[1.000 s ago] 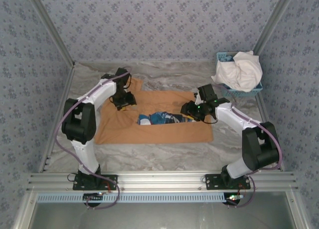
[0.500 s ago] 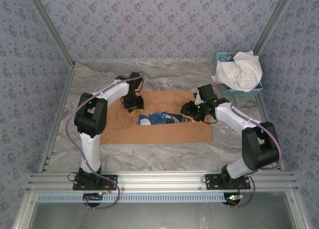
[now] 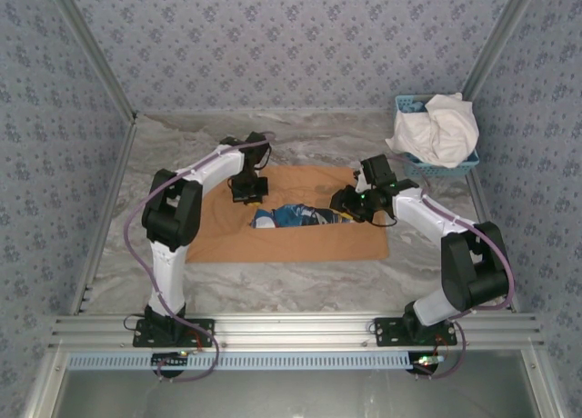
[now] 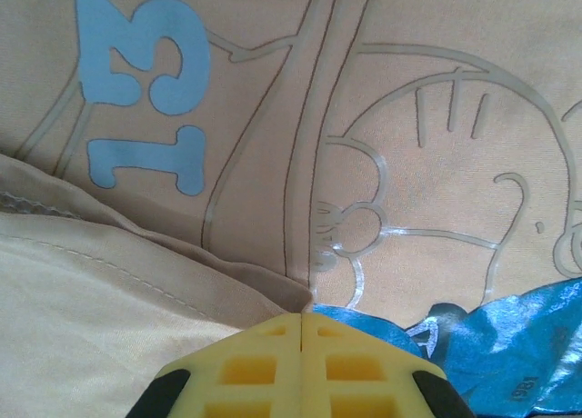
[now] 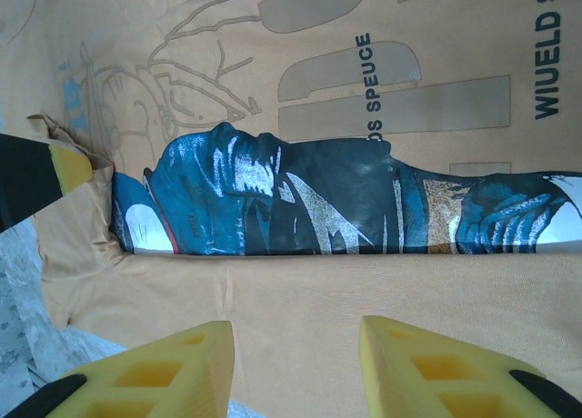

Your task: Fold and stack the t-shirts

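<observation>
2 shirts. 1 tan-orange shirt lies spread mid table, partly folded, with its blue printed figure face up along the fold. 1 white shirt is bunched in a heap on 1 blue basket in the far right corner, well apart from the tan one. 2 grippers. Left gripper fully closed, yellow fingers pressed together, tip at a folded edge of the tan-orange shirt; cannot tell if cloth is pinched. Right gripper has a moderate gap, holds nothing, and hangs over the same shirt just beside the print
</observation>
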Controlling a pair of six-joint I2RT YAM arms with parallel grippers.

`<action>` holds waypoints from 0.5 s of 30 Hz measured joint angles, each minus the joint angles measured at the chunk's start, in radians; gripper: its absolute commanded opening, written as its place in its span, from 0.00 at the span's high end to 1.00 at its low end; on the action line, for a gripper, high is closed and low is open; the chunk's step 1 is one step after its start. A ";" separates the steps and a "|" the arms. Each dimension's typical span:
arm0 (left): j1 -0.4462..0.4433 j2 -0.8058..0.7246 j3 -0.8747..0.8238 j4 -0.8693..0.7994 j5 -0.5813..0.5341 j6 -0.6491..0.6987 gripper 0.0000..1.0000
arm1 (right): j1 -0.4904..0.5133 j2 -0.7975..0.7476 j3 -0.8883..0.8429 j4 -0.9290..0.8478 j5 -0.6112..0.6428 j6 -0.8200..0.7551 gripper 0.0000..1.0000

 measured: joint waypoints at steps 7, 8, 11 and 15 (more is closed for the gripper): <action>-0.003 0.000 0.000 0.001 -0.002 0.026 0.51 | -0.004 0.000 -0.003 0.000 0.000 0.000 0.58; -0.004 -0.001 0.000 0.003 -0.006 0.025 0.47 | -0.005 -0.001 -0.005 0.000 0.001 0.001 0.58; -0.005 -0.024 -0.003 0.007 -0.025 0.016 0.45 | -0.011 -0.012 -0.026 0.000 0.010 0.011 0.57; 0.011 -0.164 -0.077 0.036 -0.033 -0.042 0.51 | -0.052 -0.053 -0.076 -0.004 0.043 0.037 0.57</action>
